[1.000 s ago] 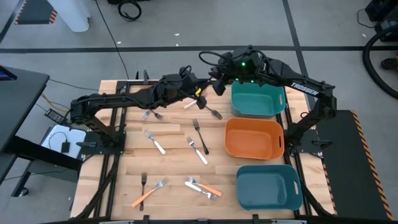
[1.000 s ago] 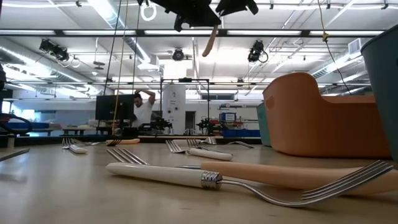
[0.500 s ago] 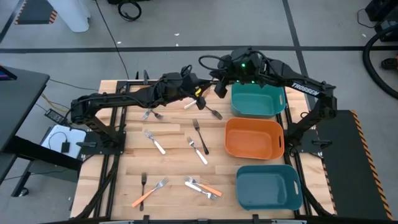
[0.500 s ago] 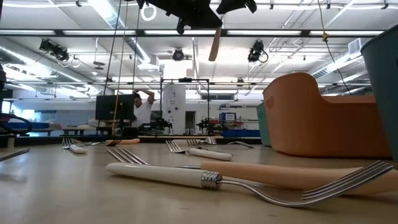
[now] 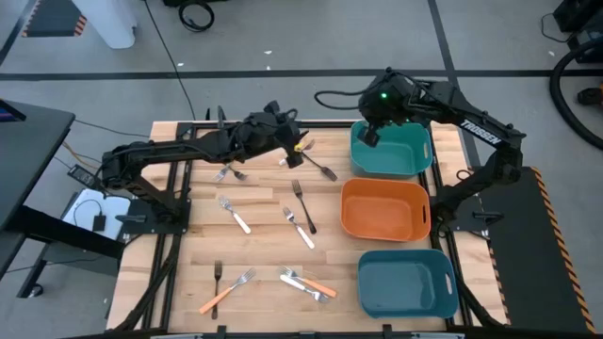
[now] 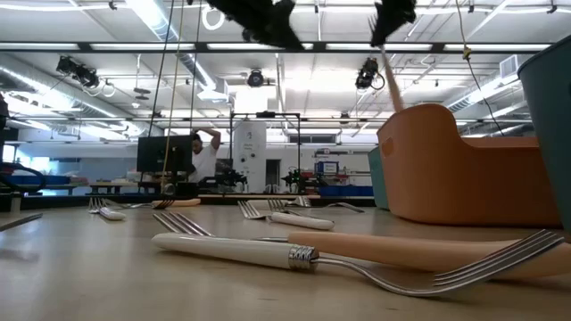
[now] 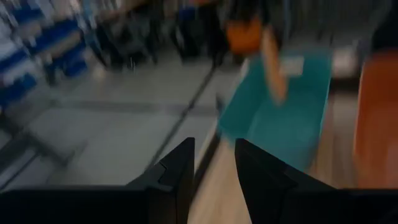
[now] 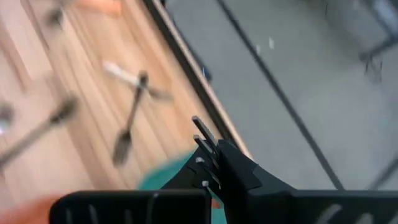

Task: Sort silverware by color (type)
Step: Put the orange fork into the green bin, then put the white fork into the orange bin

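Currently I have the right claw (image 5: 369, 135) clenched on an orange-handled fork (image 6: 391, 82) over the far teal bin (image 5: 390, 153); left claw (image 5: 290, 143) released. Beside that bin, remaining forks (image 5: 301, 228) lie unsorted on the tabletop (image 5: 264, 254).

A grey floor (image 5: 283, 38) crossed by dark lines is seen around the wooden desk (image 5: 264, 245), while beyond it a large hall is shown, lit by long ceiling lights (image 6: 161, 22), with a person (image 6: 207, 156) standing among distant benches.
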